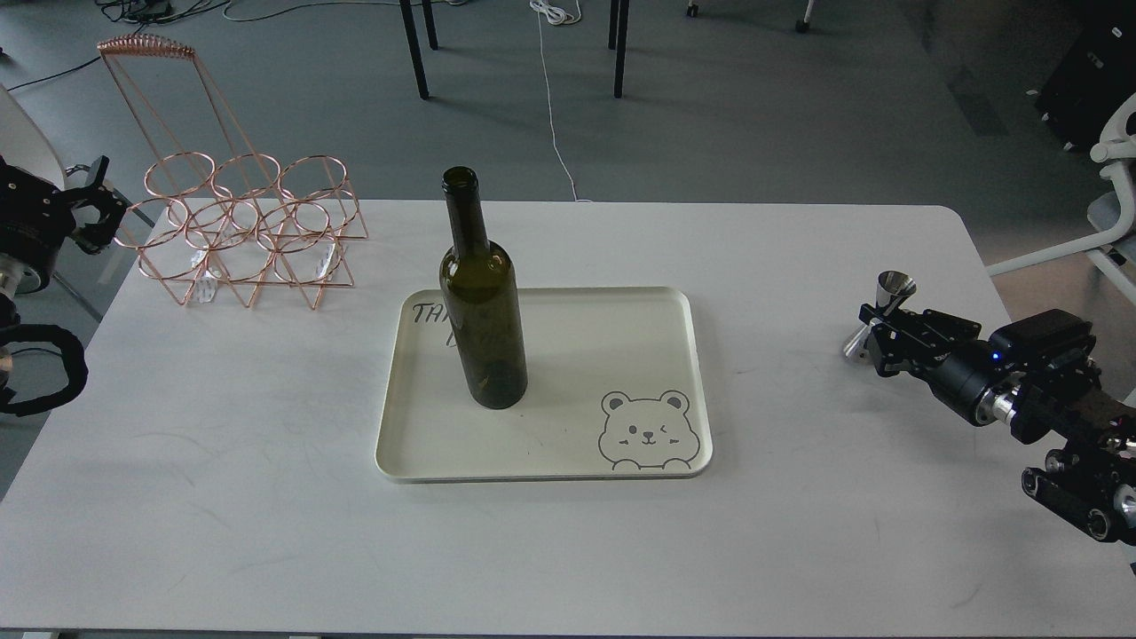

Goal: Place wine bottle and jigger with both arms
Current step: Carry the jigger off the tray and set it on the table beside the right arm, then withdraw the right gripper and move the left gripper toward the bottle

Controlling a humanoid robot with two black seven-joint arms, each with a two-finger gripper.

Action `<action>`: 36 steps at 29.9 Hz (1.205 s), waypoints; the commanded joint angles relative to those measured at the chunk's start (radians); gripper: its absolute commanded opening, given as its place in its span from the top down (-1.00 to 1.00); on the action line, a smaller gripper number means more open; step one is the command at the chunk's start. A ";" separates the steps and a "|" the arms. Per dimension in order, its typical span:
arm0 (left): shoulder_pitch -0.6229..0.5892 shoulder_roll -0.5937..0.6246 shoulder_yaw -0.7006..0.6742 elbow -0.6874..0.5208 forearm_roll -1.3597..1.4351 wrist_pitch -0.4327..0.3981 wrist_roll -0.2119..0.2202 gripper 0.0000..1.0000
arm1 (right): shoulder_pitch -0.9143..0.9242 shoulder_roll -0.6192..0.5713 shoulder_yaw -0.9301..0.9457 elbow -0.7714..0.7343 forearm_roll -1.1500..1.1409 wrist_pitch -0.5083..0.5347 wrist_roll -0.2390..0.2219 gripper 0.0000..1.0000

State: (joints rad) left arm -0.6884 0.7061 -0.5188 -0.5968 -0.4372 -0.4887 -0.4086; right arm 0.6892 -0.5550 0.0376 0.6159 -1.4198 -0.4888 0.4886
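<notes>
The dark olive-green wine bottle (482, 306) stands upright on the left part of the cream tray (621, 328), with nothing holding it. My right gripper (877, 330) is shut on the steel jigger (882, 312) at its waist and holds it tilted over the right side of the table, well right of the tray. My left gripper (91, 202) is at the far left edge, off the table beside the copper rack, and its fingers look spread apart and empty.
A copper wire bottle rack (244, 226) stands at the back left of the white table (266, 532). The tray has a bear drawing (645, 430) at its front right corner. A white chair (1114, 213) is off the table's right.
</notes>
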 commanded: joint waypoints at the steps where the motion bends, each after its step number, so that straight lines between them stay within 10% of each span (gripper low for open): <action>1: 0.000 0.004 0.002 0.000 0.000 0.000 0.001 -0.96 | -0.002 0.000 -0.002 0.007 0.002 0.000 0.000 0.28; 11: 0.000 0.006 0.000 -0.001 0.000 0.000 0.001 -0.96 | -0.033 -0.083 -0.010 0.128 0.002 0.000 0.000 -0.05; 16: 0.000 0.007 -0.001 -0.006 0.000 0.000 -0.001 -0.96 | -0.074 -0.256 -0.007 0.318 0.002 0.000 0.000 -0.55; 26: 0.000 0.021 0.003 -0.012 0.005 0.000 0.008 -0.96 | -0.100 -0.509 0.059 0.508 0.163 0.000 0.000 -0.84; 36: 0.004 0.176 0.013 -0.218 0.161 0.000 0.008 -0.96 | 0.159 -0.500 0.102 0.446 0.458 0.000 0.000 -0.91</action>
State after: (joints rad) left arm -0.6847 0.8300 -0.5065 -0.7520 -0.3095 -0.4887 -0.4006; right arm 0.7728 -1.0688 0.1386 1.0965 -1.0565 -0.4886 0.4886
